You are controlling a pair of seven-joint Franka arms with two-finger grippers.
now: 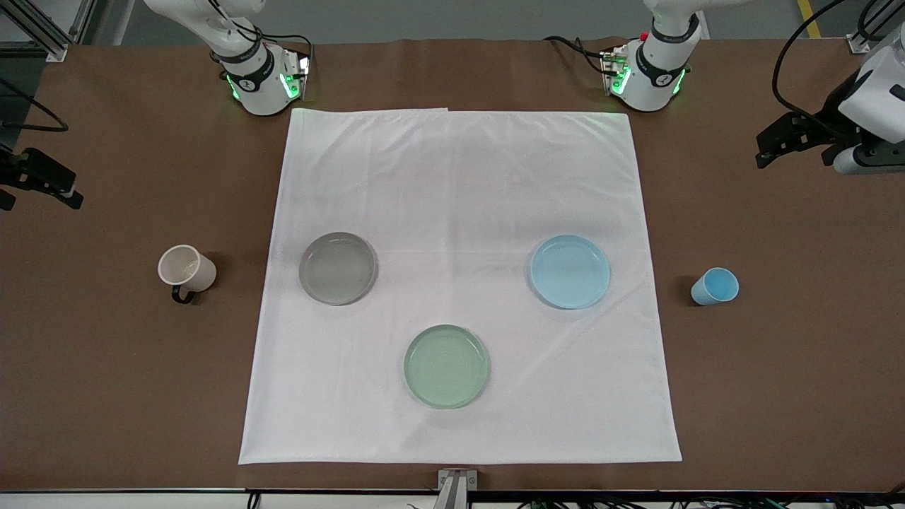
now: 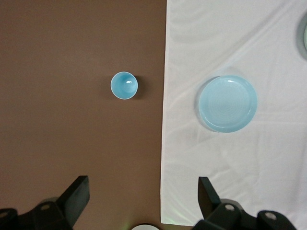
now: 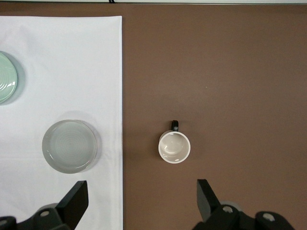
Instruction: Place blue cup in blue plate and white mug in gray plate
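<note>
left pincer (image 2: 141, 203) released, high over the table (image 1: 106, 389) at the left arm's end | blue cup (image 1: 715, 286) upright on bare table beside the blue plate (image 1: 570, 271), off the cloth (image 1: 459, 177); left arm nearer | right pincer (image 3: 141, 203) released | white mug (image 1: 187, 269) beside gray plate (image 1: 338, 268), handle toward front camera; right arm nearer

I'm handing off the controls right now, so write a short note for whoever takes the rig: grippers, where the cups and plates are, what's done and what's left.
Left gripper: open, empty, raised over bare table at its end.
Right gripper: open, empty, raised at its end.
Blue cup: upright on bare table beside the white cloth, toward the left arm's end.
Blue plate and gray plate: on the cloth, both empty.
White mug: upright on bare table toward the right arm's end.
Done: nothing. Left: both placements.
</note>
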